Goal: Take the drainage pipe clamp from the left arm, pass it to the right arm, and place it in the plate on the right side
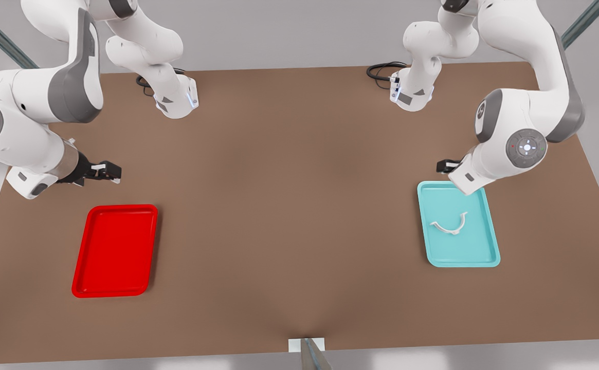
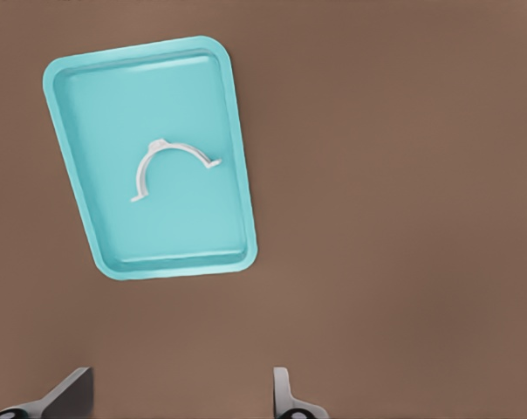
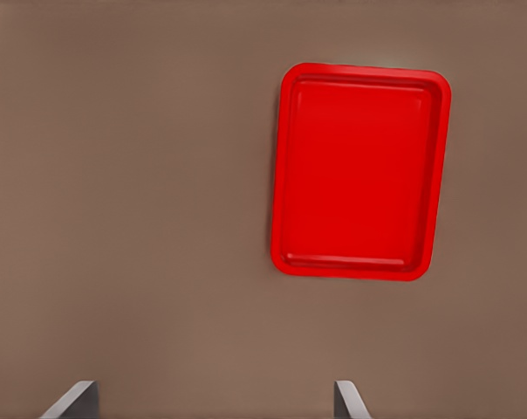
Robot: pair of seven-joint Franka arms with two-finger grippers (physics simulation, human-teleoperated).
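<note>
On the desk [image 1: 299, 205], toward the front view's right, the drainage pipe clamp [image 1: 450, 225] lies on the floor of the teal tray [image 1: 489, 257], its arc open toward the far edge and its 2 end tabs resting on the tray floor. Nothing holds it. The left tool [image 1: 446, 166] hangs just beyond the tray's far rim, above the desk and apart from the clamp; in the left wrist view its 2 fingertips [image 2: 285, 397] stand wide apart with the clamp [image 2: 170, 166] ahead of them in the tray [image 2: 80, 78].

Toward the front view's left, the right tool [image 1: 108, 171] waits above the bare desk just behind the plate [image 1: 80, 288], fingers [image 3: 349, 401] likewise spread. The plate [image 3: 285, 175] carries nothing.

The step in hand looks to be the first pick by the left tool. To do it well, I would bring the tool over the middle of the arc, turn the wrist so the 2 fingers straddle the thin strip across its width, not along its curve, and descend until the tips nearly meet the tray floor before closing. Gripping near the crown should leave both tabbed ends free for the right tool to take at the handover. The strip is thin and light, so an off-center close may flip or skate it along the tray.
</note>
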